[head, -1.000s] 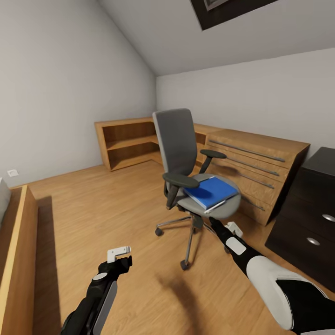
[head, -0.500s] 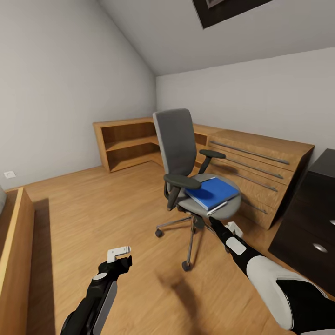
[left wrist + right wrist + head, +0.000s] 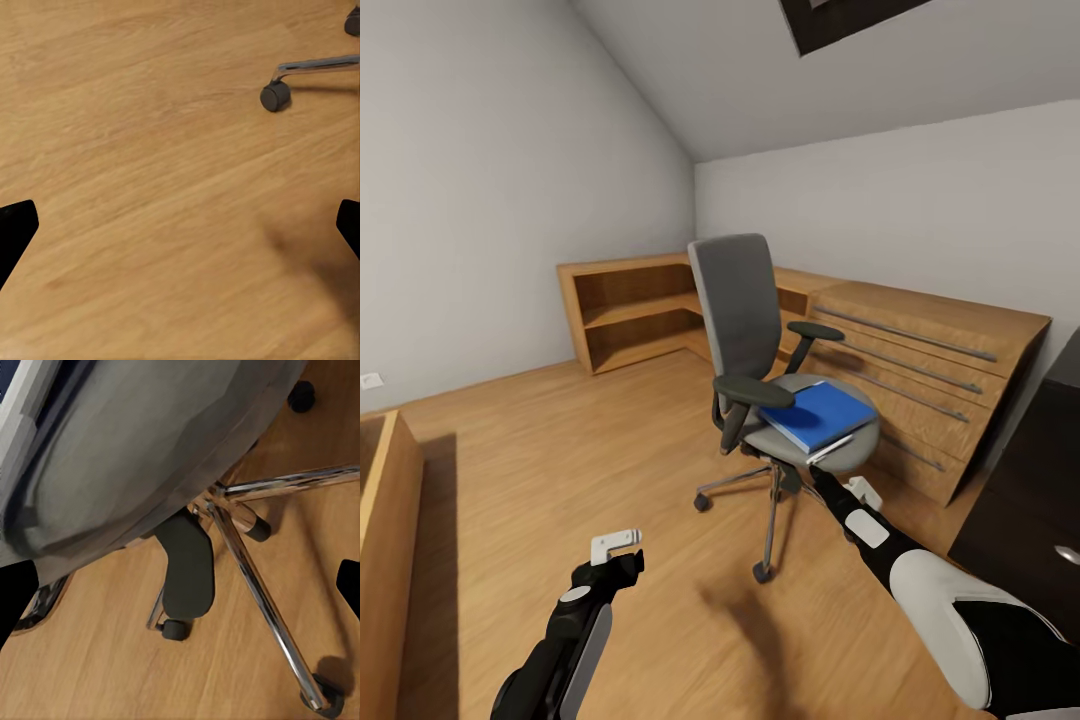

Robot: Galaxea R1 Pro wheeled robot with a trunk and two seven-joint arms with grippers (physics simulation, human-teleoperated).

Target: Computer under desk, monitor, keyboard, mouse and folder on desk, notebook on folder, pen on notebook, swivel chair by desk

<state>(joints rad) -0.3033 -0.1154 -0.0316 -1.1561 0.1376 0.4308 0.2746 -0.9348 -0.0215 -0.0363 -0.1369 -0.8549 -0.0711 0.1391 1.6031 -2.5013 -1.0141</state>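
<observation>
I'm seeing the folder (image 3: 818, 413) lying flat on the chair (image 3: 760, 340) seat, long axis running toward the cabinets (image 3: 920, 380). Open floor (image 3: 560, 450) lies left. Right gripper (image 3: 822, 482) is reaching just below the seat's front edge, left gripper (image 3: 622, 550) hanging over the floor; both spread wide.

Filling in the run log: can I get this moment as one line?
stage: at chair | folder: on swivel chair seat | right gripper: open, just below seat front edge | left gripper: open, over bare floor
</observation>
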